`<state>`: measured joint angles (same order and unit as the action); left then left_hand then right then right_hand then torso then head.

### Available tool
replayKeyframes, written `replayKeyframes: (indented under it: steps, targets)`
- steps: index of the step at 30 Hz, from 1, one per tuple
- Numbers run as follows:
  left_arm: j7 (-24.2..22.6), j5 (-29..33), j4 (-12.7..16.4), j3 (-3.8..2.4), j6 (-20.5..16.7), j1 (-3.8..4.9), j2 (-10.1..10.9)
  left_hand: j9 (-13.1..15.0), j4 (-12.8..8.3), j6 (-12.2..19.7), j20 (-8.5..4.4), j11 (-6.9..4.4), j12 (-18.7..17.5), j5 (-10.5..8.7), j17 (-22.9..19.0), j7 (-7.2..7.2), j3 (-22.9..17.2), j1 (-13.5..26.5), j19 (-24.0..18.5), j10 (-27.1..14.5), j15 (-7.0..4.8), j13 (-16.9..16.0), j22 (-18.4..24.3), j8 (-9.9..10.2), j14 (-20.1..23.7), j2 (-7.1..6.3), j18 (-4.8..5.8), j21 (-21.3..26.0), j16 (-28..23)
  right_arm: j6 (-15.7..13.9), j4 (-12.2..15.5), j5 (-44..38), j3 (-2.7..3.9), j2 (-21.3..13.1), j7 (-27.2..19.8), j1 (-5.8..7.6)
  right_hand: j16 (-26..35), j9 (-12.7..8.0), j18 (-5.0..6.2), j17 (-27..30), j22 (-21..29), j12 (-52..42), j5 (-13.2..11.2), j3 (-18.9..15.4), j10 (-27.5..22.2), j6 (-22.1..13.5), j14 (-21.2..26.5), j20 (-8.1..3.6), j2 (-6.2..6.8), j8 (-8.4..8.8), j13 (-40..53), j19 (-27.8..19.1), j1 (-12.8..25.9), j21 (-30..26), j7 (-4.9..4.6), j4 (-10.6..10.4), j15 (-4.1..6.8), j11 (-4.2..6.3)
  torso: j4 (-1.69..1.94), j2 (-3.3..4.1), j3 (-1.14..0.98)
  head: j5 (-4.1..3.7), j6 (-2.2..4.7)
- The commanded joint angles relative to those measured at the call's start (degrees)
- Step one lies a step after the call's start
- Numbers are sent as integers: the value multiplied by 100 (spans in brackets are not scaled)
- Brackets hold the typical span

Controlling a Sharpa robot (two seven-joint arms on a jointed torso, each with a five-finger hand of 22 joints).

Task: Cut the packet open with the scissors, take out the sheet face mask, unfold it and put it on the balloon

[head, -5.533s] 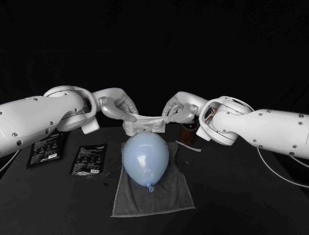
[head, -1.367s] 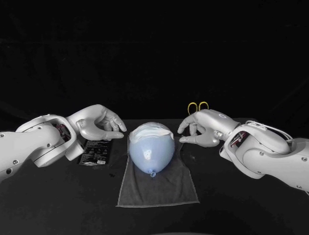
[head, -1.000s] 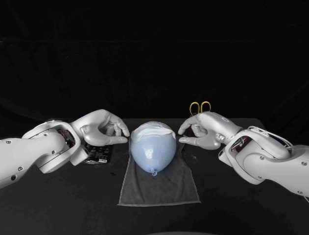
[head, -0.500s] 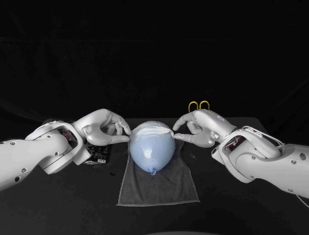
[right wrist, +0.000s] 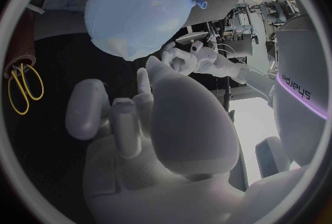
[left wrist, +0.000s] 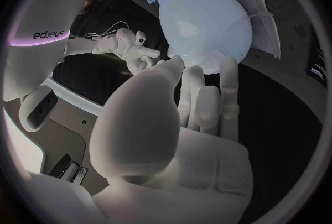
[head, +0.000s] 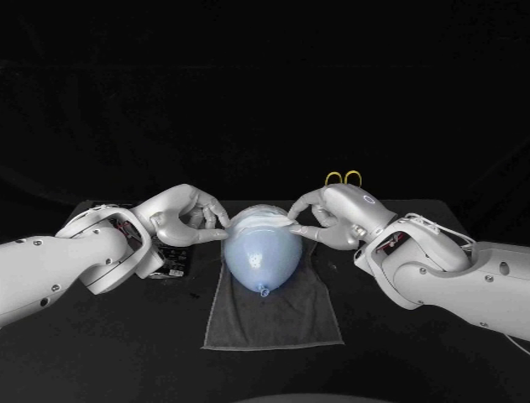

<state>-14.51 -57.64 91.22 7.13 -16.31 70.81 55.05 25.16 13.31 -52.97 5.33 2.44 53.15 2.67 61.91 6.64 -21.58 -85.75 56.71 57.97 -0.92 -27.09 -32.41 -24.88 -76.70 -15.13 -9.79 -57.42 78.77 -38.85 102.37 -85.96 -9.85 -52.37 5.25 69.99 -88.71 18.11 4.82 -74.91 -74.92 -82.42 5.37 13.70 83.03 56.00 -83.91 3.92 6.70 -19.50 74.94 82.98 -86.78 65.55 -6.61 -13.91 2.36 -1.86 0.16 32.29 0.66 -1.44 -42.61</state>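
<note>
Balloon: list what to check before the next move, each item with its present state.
1. Sheet mask lies over the far end of the balloon: ok.
2. Mask spread flat with no folds: cannot tell; the fingers cover its edges.
3. Left hand has fingertips at the mask's edge on its own side: ok; whether it pinches the mask, cannot tell.
4. Right hand has fingertips at the opposite edge: ok; pinch, cannot tell.
5. Balloon rests on the grey towel, knot toward the robot: ok.
6. Scissors lie beyond the right hand, untouched: ok.
</note>
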Motion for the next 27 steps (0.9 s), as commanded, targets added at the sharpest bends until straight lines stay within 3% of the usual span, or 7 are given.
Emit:
replayKeyframes:
  steps: [1, 5, 14, 22, 27]
  targets:
    - [-104, -426, -34, -3, -296, -43, -46, -33, 72, 19, -33, -29, 37, 13, -43, -36, 52, 113, -36, -17, -17, -18, -15, 15, -20, -54, -73, -28, 6, -45, 5, -289, 4, 47, -26, -2, -32, -7, -44, -1120, -835, -35, -25, 42, 38, 10, -535, -4, -9, 17, 463, 55, -62, 19, 3, -4, -34, -8, 4, 1, 7, 29, -13]
    - [-213, -779, -85, -3, -507, -119, -106, -63, 145, 43, -32, -18, 47, 11, -143, -29, 201, 208, -90, -65, -7, -42, -23, 39, 58, -140, -67, -30, -46, -15, 25, -338, 7, 100, -25, 0, -33, -9, -45, -1121, -839, -56, -32, 56, 56, 18, -535, -4, -11, 19, 494, 57, -67, 25, 4, 3, -34, -7, 11, -2, 8, 41, -26]
    - [-242, -1172, -189, -4, -811, -234, -220, -80, 192, 40, -21, -5, 70, 11, -157, -22, 442, 223, -143, -103, 6, -76, -34, 26, 93, -141, -66, -35, -62, 85, 19, -370, 12, 172, 33, 8, -37, -19, -44, -1135, -843, -68, -60, 75, 63, 20, -537, -4, 5, 32, 513, 56, -56, 21, 0, 10, -34, -10, -1, -4, 5, 74, -38]
    - [-192, -1250, -266, -5, -911, -271, -285, -107, 244, -10, -28, -36, 98, 13, 53, -48, 471, 79, -136, -44, -19, -97, -59, 13, -25, 12, -73, -79, 36, 175, -27, -263, 19, 255, 106, 30, -38, -29, -43, -1139, -846, -73, -78, 91, 65, 18, -538, -1, 5, 49, 524, 53, -17, 15, -8, -7, -39, -17, -6, -8, 0, 86, -42]
    - [-213, -1255, -275, -5, -846, -277, -295, -156, 295, -23, -35, -45, 80, 14, 170, -54, 458, 44, -136, -23, -27, -91, -70, 50, -84, 88, -73, -98, 85, 308, -115, 12, 29, 364, 211, 132, -46, -48, -46, -1169, -859, -80, -85, 116, 68, 14, -544, 7, -25, 78, 544, 56, 108, 29, -17, -81, -50, -27, -2, -6, 2, 88, -48]
